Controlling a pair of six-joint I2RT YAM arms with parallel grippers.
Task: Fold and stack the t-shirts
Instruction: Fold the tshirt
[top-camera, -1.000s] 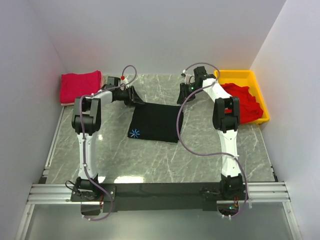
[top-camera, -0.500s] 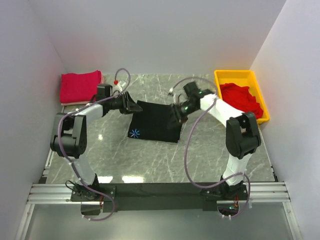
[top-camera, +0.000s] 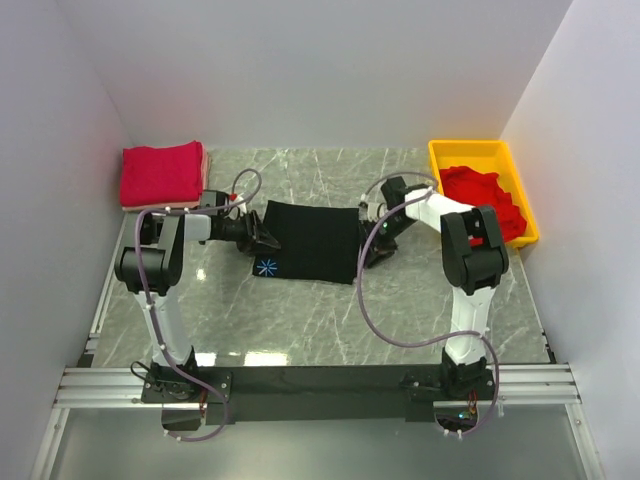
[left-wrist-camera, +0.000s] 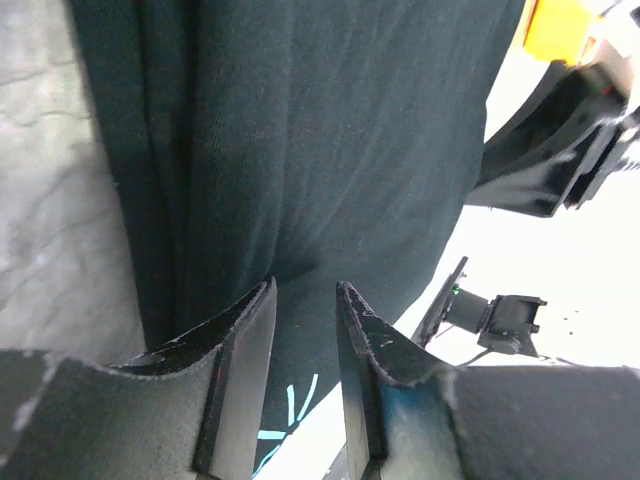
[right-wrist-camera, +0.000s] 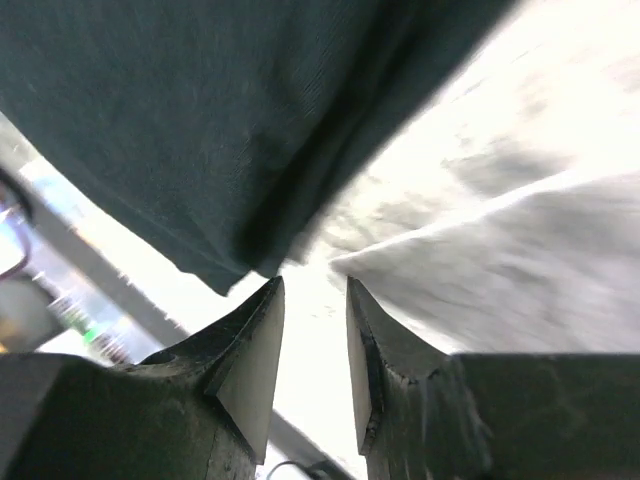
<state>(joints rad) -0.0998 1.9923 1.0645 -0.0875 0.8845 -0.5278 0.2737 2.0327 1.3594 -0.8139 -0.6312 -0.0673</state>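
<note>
Yellow tray sits at the marbled table's far right, seemingly touching the wall.

Overhead; wrist close-ups on black t-shirt

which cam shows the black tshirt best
The top external view: the whole folded black cloth t-shirt is in frame, blue star print at its near left corner. Each wrist view shows only a close, dark patch of its edge.

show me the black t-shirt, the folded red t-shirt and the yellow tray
black t-shirt (top-camera: 310, 240): top view, middle of the cloth
folded red t-shirt (top-camera: 160, 173): top view, centre of its top face
yellow tray (top-camera: 480, 153): top view, bare floor at its far end
</note>
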